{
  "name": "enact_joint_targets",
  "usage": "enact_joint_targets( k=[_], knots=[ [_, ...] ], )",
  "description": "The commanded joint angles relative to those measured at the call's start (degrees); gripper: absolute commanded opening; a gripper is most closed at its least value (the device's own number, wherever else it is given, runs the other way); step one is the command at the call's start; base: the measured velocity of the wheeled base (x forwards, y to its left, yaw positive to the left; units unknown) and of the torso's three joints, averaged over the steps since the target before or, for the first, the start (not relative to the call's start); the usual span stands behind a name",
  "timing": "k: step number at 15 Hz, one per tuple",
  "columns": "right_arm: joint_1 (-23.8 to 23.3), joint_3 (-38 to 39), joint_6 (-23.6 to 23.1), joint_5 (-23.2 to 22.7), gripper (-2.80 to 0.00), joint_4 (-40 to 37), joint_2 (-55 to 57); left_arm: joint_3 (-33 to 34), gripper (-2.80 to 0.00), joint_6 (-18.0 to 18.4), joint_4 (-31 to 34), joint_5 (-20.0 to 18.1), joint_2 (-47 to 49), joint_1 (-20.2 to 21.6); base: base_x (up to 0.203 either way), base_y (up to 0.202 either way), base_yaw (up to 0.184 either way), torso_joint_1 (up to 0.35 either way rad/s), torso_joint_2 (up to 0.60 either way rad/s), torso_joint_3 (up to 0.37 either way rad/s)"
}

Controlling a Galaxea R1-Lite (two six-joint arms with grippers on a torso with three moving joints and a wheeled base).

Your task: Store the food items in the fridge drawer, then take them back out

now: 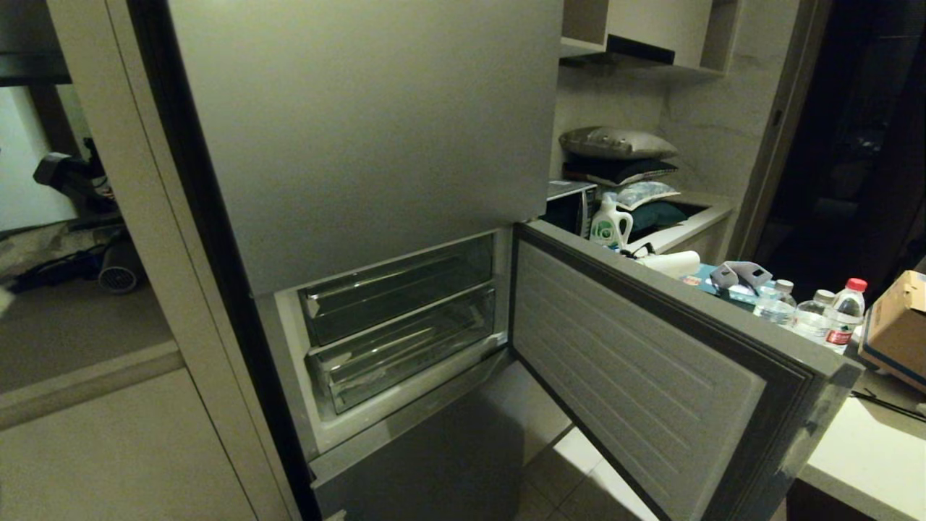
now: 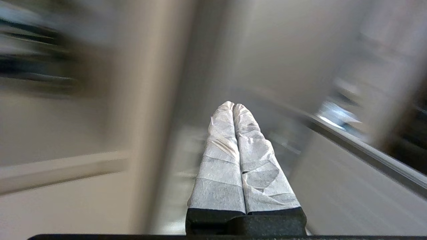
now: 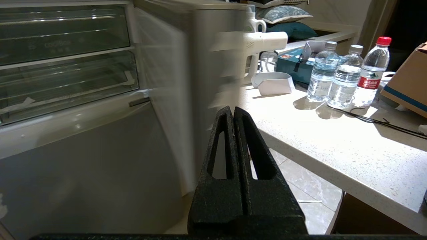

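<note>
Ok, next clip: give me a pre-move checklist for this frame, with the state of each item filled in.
1. Fridge door swung open: ok.
2. Fridge drawer pulled out for loading: not ok, it sits pushed in under the upper tray.
3. Food items located: not ok, none shows in the drawer or on the counter; only water bottles and clutter stand there.
4. Left claw free to take an item: ok, shut on nothing.
5. Right claw free: ok, shut and empty, pointing between fridge and counter.
6. Left claw's position relative to the drawer: cannot tell, its view is smeared and the head view shows no arm.
</note>
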State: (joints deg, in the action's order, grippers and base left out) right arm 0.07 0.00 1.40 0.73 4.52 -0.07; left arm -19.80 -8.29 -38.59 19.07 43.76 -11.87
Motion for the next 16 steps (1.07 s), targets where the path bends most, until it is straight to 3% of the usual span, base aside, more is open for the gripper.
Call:
enact_joint_targets(
  k=[1, 4, 7, 13, 16],
  knots=[
    [0.01, 1.67, 0.00, 0.06, -2.80, 0.05, -0.01, 2.13, -2.80, 1.00, 19.33, -2.66, -20.26, 9.07, 0.000, 0.000, 0.000, 0.000, 0.00, 0.000],
    [0.01, 1.67, 0.00, -0.03, -2.80, 0.05, 0.07, 9.49, -2.80, 6.53, 42.33, -10.94, -34.88, 11.49, 0.000, 0.000, 0.000, 0.000, 0.00, 0.000],
    [0.01, 1.67, -0.16, -0.03, -2.80, 0.03, -0.01, 13.11, -2.80, 12.47, 54.09, -18.82, -43.72, 11.96, 0.000, 0.000, 0.000, 0.000, 0.00, 0.000],
    [0.01, 1.67, -0.08, -0.03, -2.80, 0.05, -0.01, 13.65, -2.80, 11.28, 54.32, -19.25, -43.67, 12.04, 0.000, 0.000, 0.000, 0.000, 0.00, 0.000],
    [0.01, 1.67, -0.08, -0.03, -2.80, 0.05, -0.01, 13.65, -2.80, 8.20, 54.32, -18.90, -43.67, 12.04, 0.000, 0.000, 0.000, 0.000, 0.00, 0.000]
  ],
)
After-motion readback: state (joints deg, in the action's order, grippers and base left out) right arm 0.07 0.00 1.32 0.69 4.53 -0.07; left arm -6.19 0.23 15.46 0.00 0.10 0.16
